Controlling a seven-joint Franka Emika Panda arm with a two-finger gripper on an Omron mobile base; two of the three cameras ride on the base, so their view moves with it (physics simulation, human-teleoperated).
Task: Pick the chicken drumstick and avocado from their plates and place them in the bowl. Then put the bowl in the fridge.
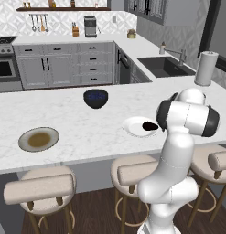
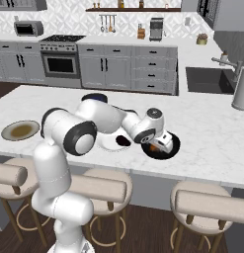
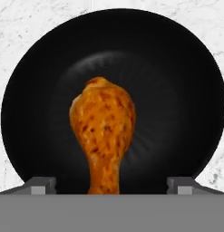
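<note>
The marble bench (image 1: 82, 121) carried everything. The white arm (image 2: 106, 118) rose from the base, bent at the elbow and reached forward and to the right over the white plate (image 1: 132, 125), with its wrist turned down and its hand low, just right of that plate.

A tan plate (image 1: 39, 139) lay well to the left of the white plate. A black plate (image 2: 174, 146) lay just to its right, under the hand. The dark bowl (image 1: 95, 98) stood behind the white plate and to its left, well apart from it.

The chicken drumstick (image 3: 103, 131) lay in the middle of the black plate, right of the white plate, meaty end away from the hand and bone end toward it. The avocado (image 1: 150, 125) sat on the white plate's right side.

The tool (image 3: 111, 186) hung straight above the drumstick with its fingertips (image 3: 39, 186) spread wide. The bone end lay between them, clear of both, and they held nothing.
</note>
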